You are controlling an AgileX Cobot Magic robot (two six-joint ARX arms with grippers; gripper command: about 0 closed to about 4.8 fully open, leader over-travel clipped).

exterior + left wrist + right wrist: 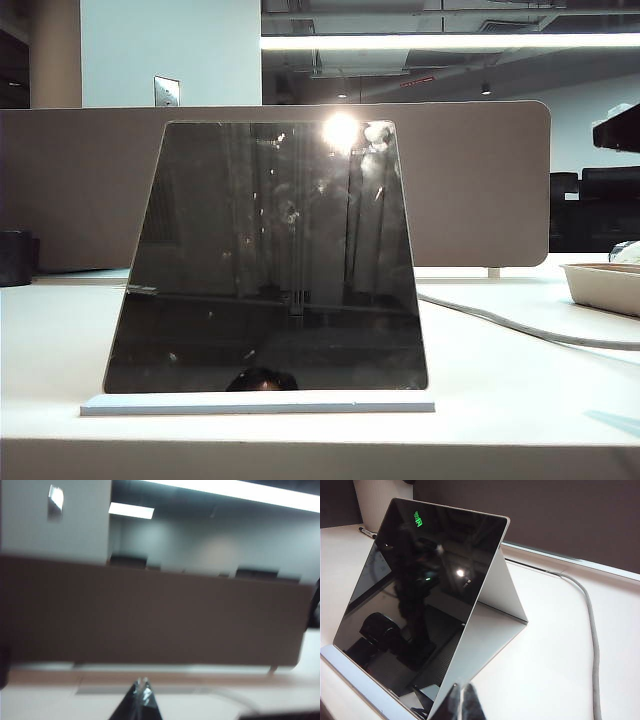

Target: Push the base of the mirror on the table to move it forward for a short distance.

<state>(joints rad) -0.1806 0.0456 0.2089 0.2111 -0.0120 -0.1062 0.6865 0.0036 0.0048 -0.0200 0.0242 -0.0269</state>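
In the exterior view, the mirror [265,255] is standing tilted back near the front edge of the surface [520,385], its base [257,404] lying as a long flat strip running side to side. A beige divider [480,185] is rising behind, a grey cable [520,326] is trailing off to the right, and a white tray [603,285] is sitting at the far right. Only the right claw is showing here, at the far right edge.

In the left wrist view, the left claw [141,700] is appearing only as a blurred tip, seemingly clenched, facing the divider [150,612]; the mirror is not appearing.

In the right wrist view, the right claw [461,702] is hovering well off to the right of the mirror [425,595]. Its fingertips are looking pressed together, though I cannot tell for sure. The left arm is moving, so the push would likely fall to it.
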